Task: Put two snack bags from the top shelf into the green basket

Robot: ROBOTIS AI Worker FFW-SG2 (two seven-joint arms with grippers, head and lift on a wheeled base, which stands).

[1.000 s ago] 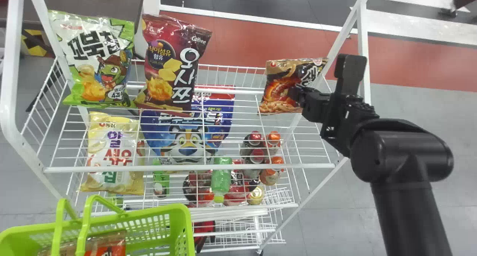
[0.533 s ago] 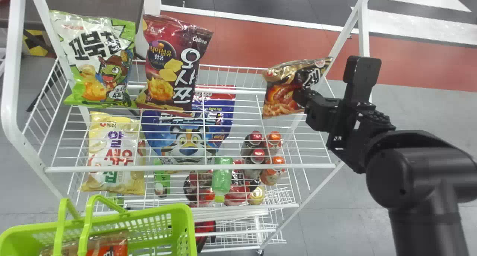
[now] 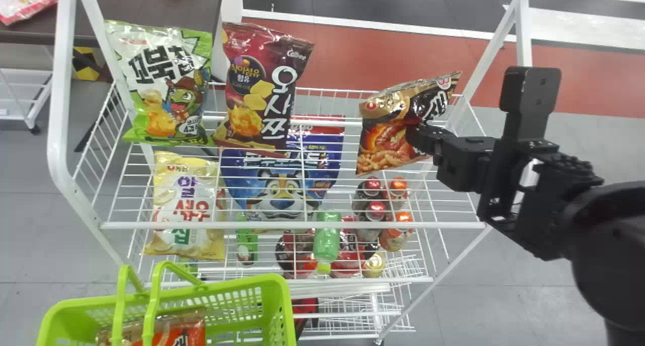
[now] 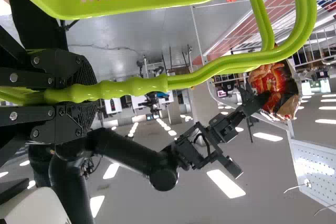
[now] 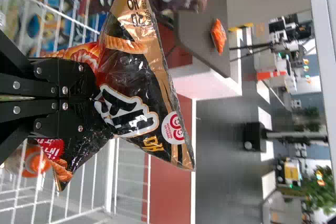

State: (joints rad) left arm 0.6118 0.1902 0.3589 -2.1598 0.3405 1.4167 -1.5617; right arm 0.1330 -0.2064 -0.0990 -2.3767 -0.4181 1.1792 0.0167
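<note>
Grips the dark snack bag (image 3: 379,139) by its right side in the right hand (image 3: 416,137), tilted over the top shelf's (image 3: 302,225) right end, so likely needs to swing left and near toward the green basket (image 3: 227,287), clamped by its handles (image 4: 131,87) in the left hand (image 4: 79,94).

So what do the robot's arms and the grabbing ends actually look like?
The right arm is black, with smooth, tube-like sections and thick round joints. Its wrist is boxier, with a flat, round-cornered plate. Both pairs of jaws are black too, made of flat bars dotted with round silvery screws.
</note>
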